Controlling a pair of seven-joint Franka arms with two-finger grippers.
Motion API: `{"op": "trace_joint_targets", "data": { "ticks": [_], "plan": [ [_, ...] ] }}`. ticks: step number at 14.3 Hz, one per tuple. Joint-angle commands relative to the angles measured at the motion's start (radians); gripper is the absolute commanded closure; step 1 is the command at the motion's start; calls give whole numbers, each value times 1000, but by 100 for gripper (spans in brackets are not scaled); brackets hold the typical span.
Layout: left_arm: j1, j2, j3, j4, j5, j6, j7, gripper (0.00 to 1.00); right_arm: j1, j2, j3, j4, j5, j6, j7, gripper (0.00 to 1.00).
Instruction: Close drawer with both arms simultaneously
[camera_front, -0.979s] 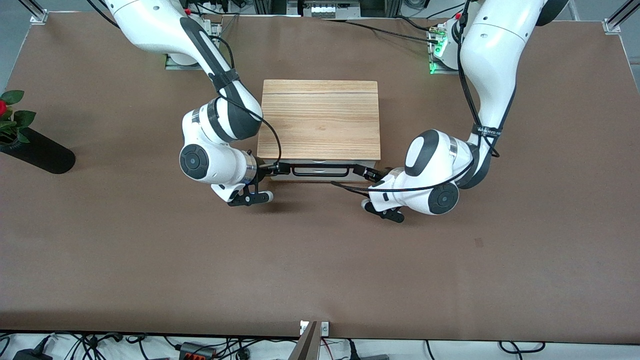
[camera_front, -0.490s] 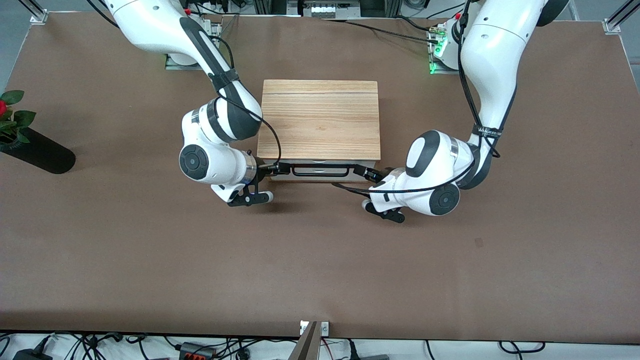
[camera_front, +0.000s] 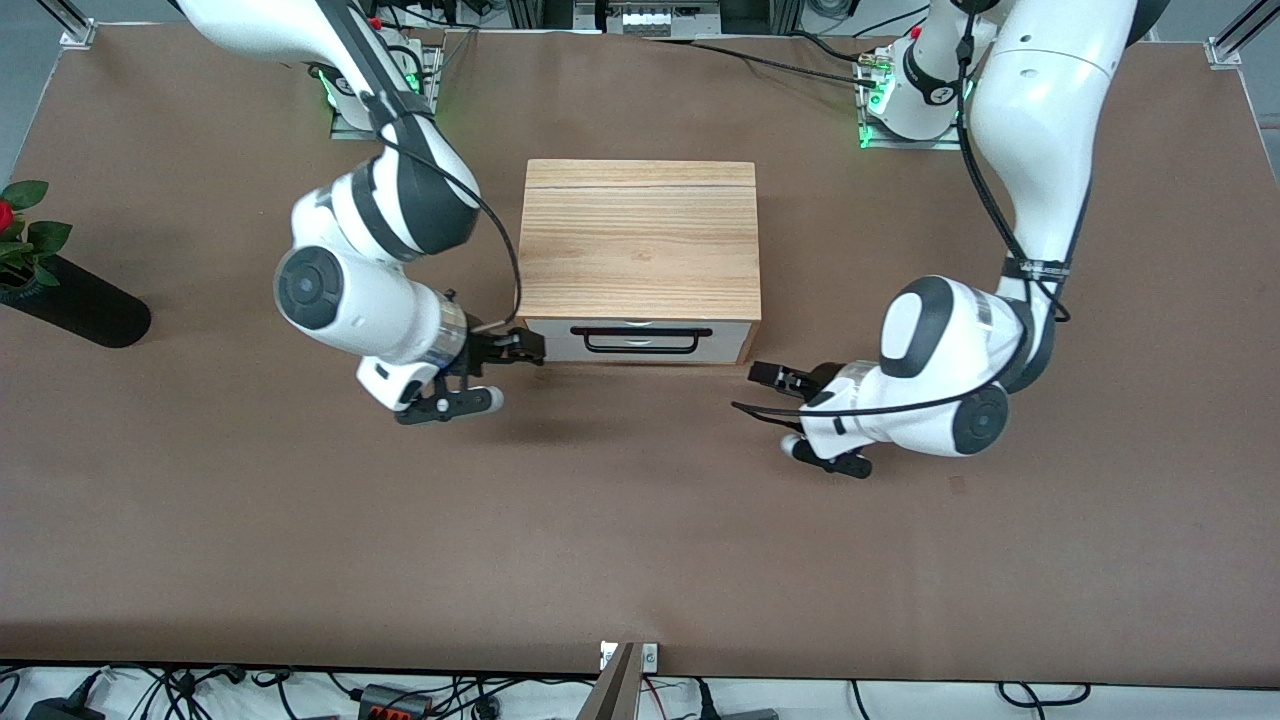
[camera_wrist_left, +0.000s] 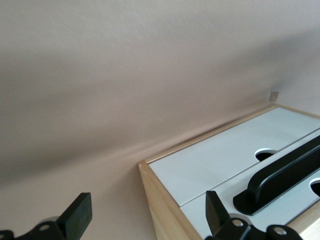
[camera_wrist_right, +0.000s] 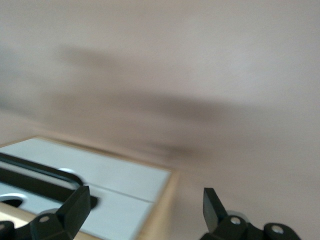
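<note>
i see the drawer (camera_front: 638, 342) pushed flush into its wooden cabinet (camera_front: 640, 240) mid-counter (camera_front: 640, 540). my right gripper (camera_front: 522, 347) and left gripper (camera_front: 775, 375) sit just off its front corners, fingers spread, holding nothing.

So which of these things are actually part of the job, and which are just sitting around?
Part of the job:
- drawer, pushed in flush with its cabinet
- left gripper, open, beside the drawer front
- right gripper, open, at the drawer front's other end

Just sitting there:
- black vase with a red flower, at the right arm's end of the table
</note>
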Motion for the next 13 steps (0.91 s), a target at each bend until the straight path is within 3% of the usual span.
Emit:
{"op": "trace_joint_targets", "data": {
  "ticks": [1,6,9,13],
  "plan": [
    [20,-14,0,53,-1,-28,7,0,-25,-30,-13,103,-111,-207,-10,0],
    [100,-65,5,60,16,-89,0,0,-141,-30,-44,309,-138,-509,-151,0],
    [119,-154,13,61,255,-106,4,0,-152,-87,-63,319,-258,-625,-176,0],
    [153,-279,23,61,268,-267,4,0,-177,-174,-63,261,-296,-659,-182,0]
  ]
}}
